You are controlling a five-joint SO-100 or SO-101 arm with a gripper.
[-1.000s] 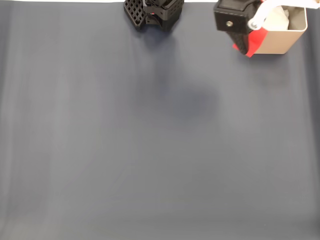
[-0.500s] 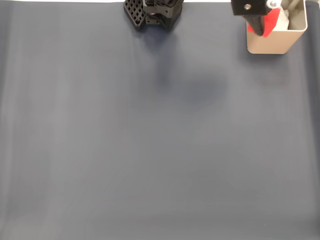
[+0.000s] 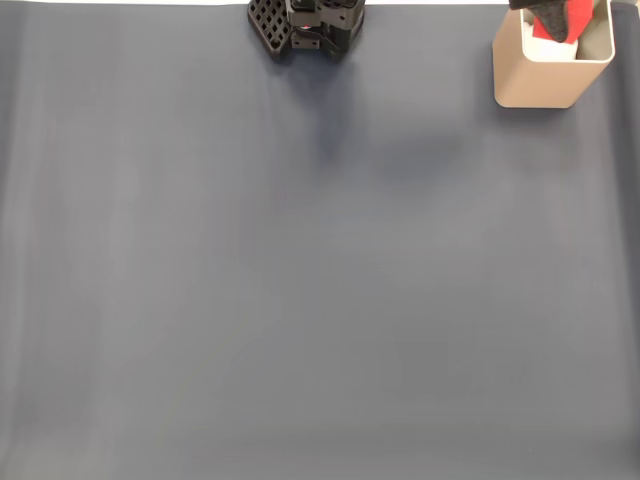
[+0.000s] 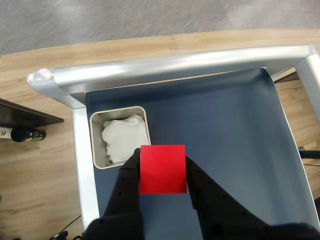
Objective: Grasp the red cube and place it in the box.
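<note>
The red cube (image 4: 162,169) sits clamped between my black fingers in the wrist view, and my gripper (image 4: 162,159) is shut on it. The tan box (image 4: 93,142) stands just beyond and to the left of the cube, with its opening facing up. In the fixed view the box (image 3: 535,85) stands at the mat's top right corner. My gripper (image 3: 552,12) hangs over the box's opening at the top edge, with the red cube (image 3: 567,20) showing in it.
Crumpled white material (image 4: 122,137) lies inside the box. The arm's black base (image 3: 305,25) stands at the top middle of the dark grey mat (image 3: 300,280). A silver metal rail (image 4: 165,65) edges the table, with wooden floor (image 4: 35,170) beyond it.
The gripper has carried the red cube up and to the right in the fixed view, from the box's front left side to above its opening.
</note>
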